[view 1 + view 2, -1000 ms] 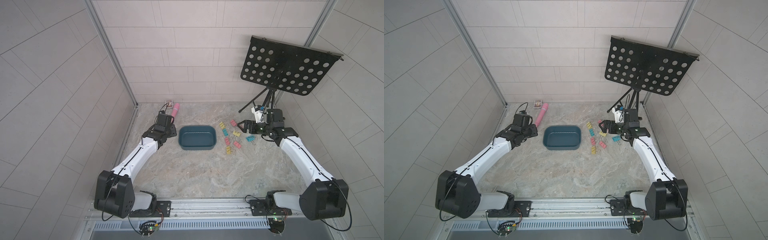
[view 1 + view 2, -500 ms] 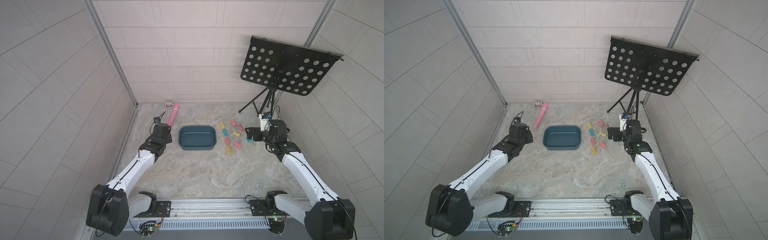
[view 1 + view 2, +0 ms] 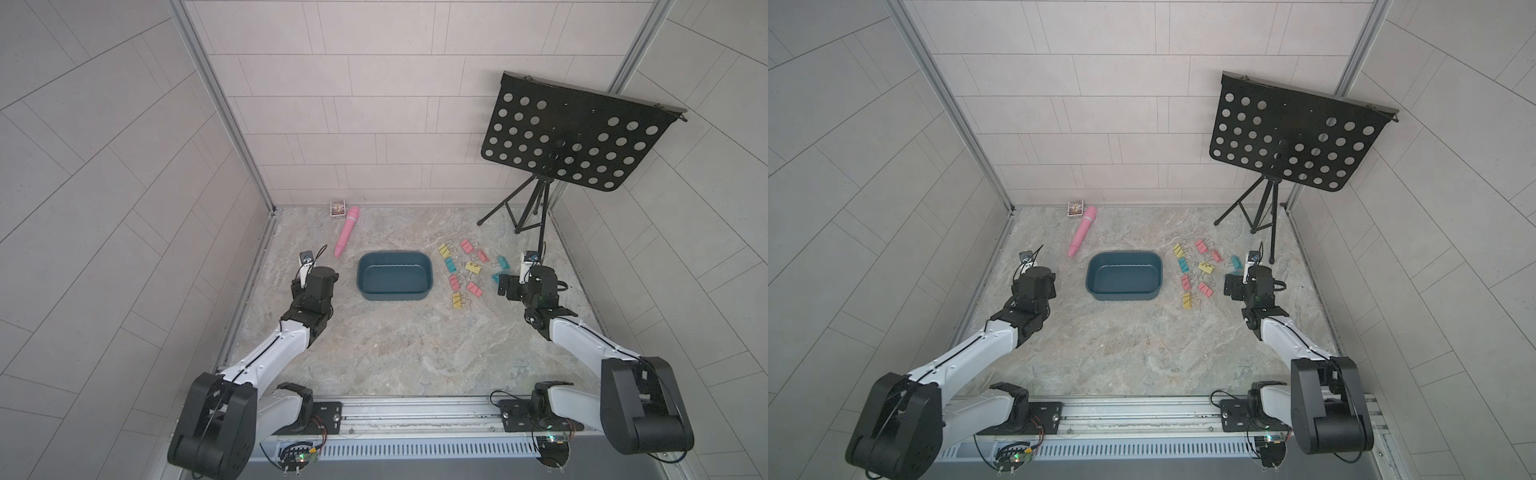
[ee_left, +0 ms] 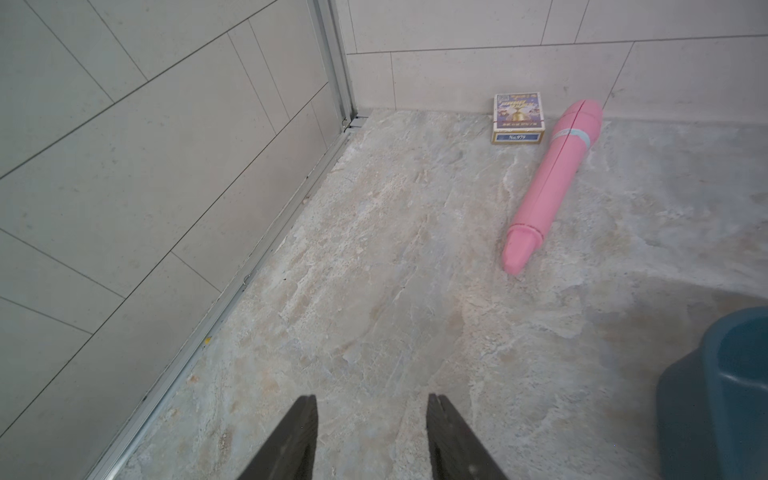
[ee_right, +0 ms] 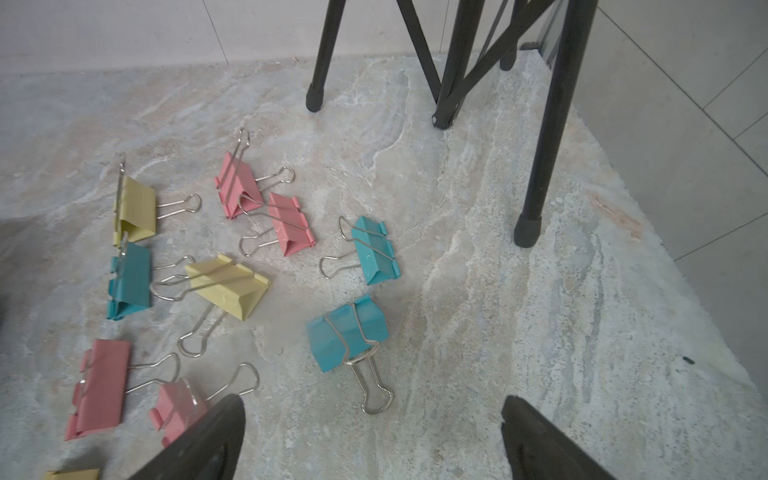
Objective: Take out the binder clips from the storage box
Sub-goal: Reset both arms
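The storage box (image 3: 395, 296) (image 3: 1124, 296), a shallow dark teal tub, sits mid-floor, and no clip shows inside it. The binder clips (image 3: 473, 267) (image 3: 1205, 267), in pink, yellow and teal, lie scattered on the floor right of the box. In the right wrist view a teal clip (image 5: 347, 332) lies just ahead of my right gripper (image 5: 372, 398). That gripper hangs wide open over the floor with nothing in it. My left gripper (image 4: 372, 399) is open and empty, left of the box, whose corner (image 4: 715, 395) shows beside it.
A long pink stick (image 3: 347, 232) (image 4: 548, 183) and a small printed card box (image 3: 337, 208) (image 4: 518, 118) lie at the back left. A black music stand (image 3: 577, 141) is at the back right, its legs (image 5: 540, 124) just beyond the clips. Tiled walls enclose the floor.
Both arms have drawn back toward the front, the left away from the pink stick, the right off the clips. The left jaws have opened wider.
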### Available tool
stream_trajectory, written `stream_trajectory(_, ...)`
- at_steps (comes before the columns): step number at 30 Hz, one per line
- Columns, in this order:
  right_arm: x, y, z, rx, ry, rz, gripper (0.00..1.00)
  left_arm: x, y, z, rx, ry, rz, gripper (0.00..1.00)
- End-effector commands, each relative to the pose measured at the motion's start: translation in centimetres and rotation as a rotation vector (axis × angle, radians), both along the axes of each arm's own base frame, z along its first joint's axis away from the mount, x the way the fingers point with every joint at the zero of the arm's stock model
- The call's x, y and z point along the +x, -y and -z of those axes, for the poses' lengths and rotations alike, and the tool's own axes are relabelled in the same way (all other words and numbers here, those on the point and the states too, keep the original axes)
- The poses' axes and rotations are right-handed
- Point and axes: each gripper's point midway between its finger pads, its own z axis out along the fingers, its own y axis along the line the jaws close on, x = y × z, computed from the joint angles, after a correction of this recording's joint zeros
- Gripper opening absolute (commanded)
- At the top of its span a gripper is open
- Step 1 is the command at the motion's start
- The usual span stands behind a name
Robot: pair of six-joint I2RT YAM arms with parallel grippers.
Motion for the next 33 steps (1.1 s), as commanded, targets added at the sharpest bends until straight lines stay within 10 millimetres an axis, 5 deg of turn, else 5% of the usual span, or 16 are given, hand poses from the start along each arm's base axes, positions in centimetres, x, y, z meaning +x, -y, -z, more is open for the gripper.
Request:
stream_trajectory(1,1.3,0.9,-1.7,-0.031,0.139,0.039,1.0,0.3,-0.8,-0.9,0.034,0.112,-0.029,0.53)
stream_trajectory(13,2.6,2.4,-1.3,-0.089,0.243,0.105,1.0,1.4,-0.5,0.2,0.081,0.186,0.016,0.61)
stream_trajectory(19,2.9,2.1,0.8,-0.087,0.237,0.088,1.0,2.6,-0.8,1.2,0.105,0.2,0.032,0.61)
stream_trajectory(23,3.4,1.7,0.6,-0.089,0.243,0.06,1.0,3.5,-1.5,3.3,0.067,0.18,0.032,0.62)
stream_trajectory(33,4.0,0.6,1.1,-0.091,0.192,-0.008,1.0,5.8,-1.3,4.6,-0.057,0.092,0.154,0.64)
